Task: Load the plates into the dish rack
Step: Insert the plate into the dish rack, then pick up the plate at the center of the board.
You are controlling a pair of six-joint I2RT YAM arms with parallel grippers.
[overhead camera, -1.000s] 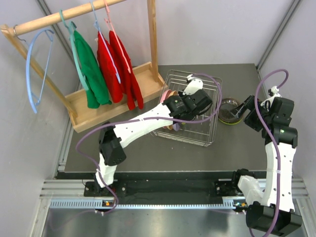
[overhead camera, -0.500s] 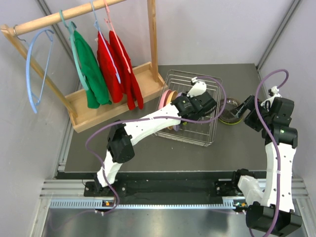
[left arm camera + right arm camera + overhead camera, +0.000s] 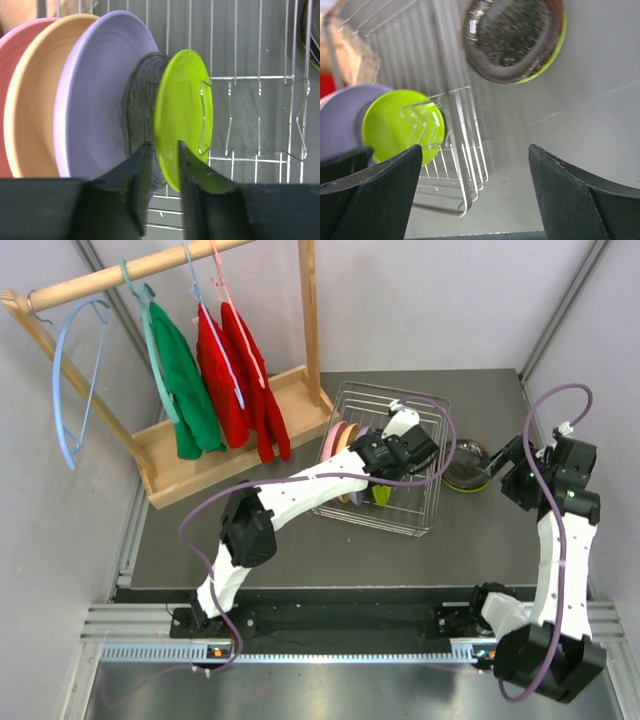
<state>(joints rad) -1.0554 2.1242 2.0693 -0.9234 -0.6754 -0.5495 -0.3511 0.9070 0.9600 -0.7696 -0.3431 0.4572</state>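
the left gripper (image 3: 163,150) reaches into the dish rack (image 3: 260,77), its jaws a little apart with the lower rim of the lime green plate (image 3: 182,110) in the narrow gap. whether the pads press that rim i cannot tell.

ahead of the gripper and off to its left, four plates stand on edge, each in its own slot: the pink plate (image 3: 12,90) farthest left, then the orange-tan plate (image 3: 40,100), the lavender plate (image 3: 100,95), and the dark plate (image 3: 142,100) just beyond the left finger. the lime one is upright just past the dark one, so the row is probably being filled in order. a grip low on the rim lets the upright wires take a plate's weight. to the gripper's right the rack's slots hold nothing.

the right gripper (image 3: 475,195) is spread wide and holds nothing. ahead of it, on the table (image 3: 600,75), lie the stacked plates (image 3: 512,37), flat. the top one is glossy and speckled, with a lime green rim showing beneath. it seems to wait there for its turn at them.

only the left wrist view shows the rim between the fingers; from above, the arm covers that spot. the right wrist view shows the lime plate's face behind a zigzag wire. the top view shows the stack just outside the rack's right side, and the right gripper near it.
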